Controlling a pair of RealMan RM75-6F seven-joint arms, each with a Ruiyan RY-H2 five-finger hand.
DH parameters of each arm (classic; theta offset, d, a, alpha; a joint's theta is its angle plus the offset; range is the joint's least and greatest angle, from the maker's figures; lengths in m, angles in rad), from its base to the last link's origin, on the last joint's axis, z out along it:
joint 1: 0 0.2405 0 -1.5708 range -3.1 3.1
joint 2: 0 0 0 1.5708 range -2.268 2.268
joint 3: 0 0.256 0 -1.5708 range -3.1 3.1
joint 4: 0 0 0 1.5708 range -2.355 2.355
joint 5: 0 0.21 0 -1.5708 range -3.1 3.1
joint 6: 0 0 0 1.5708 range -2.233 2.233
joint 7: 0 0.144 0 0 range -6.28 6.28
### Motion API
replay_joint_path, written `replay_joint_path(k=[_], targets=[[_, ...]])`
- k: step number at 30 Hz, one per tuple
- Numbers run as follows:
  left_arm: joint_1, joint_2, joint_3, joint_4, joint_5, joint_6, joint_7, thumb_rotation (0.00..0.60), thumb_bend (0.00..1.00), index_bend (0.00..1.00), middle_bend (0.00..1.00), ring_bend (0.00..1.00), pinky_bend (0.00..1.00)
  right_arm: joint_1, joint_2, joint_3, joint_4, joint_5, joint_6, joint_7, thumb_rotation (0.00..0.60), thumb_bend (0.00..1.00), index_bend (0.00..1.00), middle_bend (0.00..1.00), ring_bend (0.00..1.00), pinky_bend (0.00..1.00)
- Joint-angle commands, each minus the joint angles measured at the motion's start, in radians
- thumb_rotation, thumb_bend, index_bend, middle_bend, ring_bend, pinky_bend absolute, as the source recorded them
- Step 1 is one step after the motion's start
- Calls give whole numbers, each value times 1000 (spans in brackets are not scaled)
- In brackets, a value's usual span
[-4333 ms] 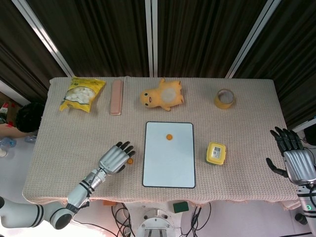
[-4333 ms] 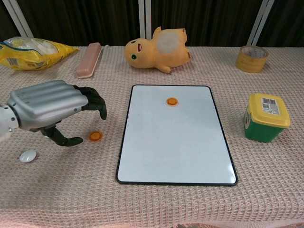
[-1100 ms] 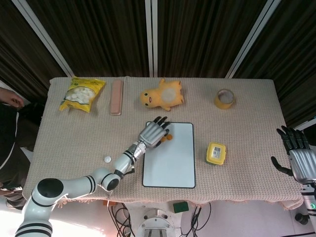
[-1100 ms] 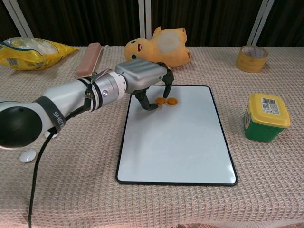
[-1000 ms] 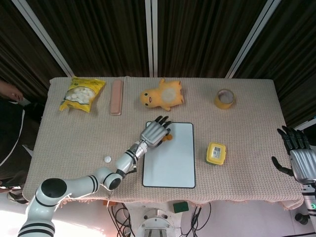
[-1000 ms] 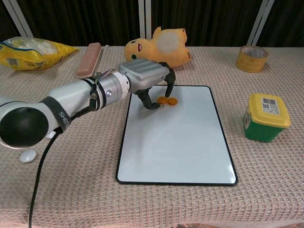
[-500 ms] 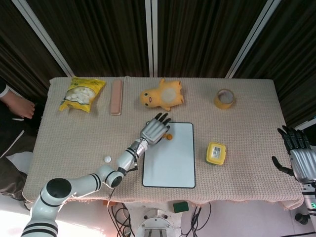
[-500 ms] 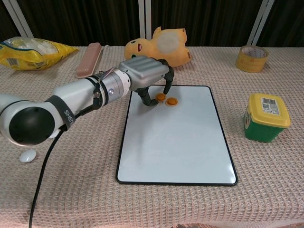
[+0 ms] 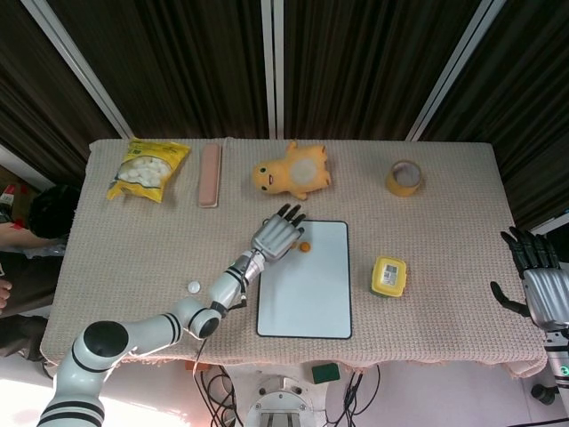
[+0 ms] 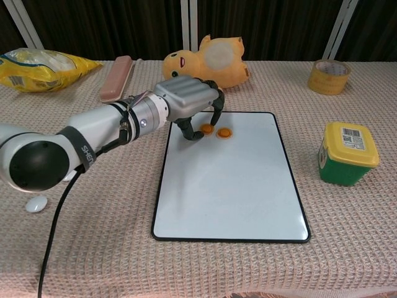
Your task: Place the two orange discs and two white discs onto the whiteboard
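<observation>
From the head view, the left hand (image 9: 275,234) sits over the top-left corner of the whiteboard (image 9: 305,294), fingers fanned forward toward the yellow plush toy (image 9: 293,172). One orange disc (image 9: 304,247) shows just past its fingertips, lying on the board. Out on the cloth to the left, well apart from the board, lies a white disc (image 9: 193,286). The right hand (image 9: 536,283) hangs off the table's far right edge, fingers spread and holding nothing.

Down to the chest view, and it is clearer. The left hand (image 10: 186,102) arches over the board's upper left, fingers curled downward; a second orange disc (image 10: 206,128) lies beneath them on the whiteboard (image 10: 229,186), just beside the first orange disc (image 10: 224,132). Whether the fingertips touch that disc or merely cage it cannot be told from here. The white disc (image 10: 37,203) waits to the left of the board; a second white one is not visible, possibly hidden behind the forearm.

These discs look small, flat, rigid and very light, probably slick against the board and, lying flush, awkward to lift. A pinch across opposite rims between thumb and a finger looks the best hold.
</observation>
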Motion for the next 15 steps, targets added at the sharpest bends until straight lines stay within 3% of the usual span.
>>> replay_joint_path(k=[1,15], targets=[[3,4,1,-10,-7,-2,6,600,315,490,155,15,114,0,0,0,0,-1,0,0,600,330,0,0,0,0],[8,2,8,-27,-13,7,11,600,315,490,155,15,115,0,0,-1,-3,-1,-2,-6,600,331,0,0,0,0]])
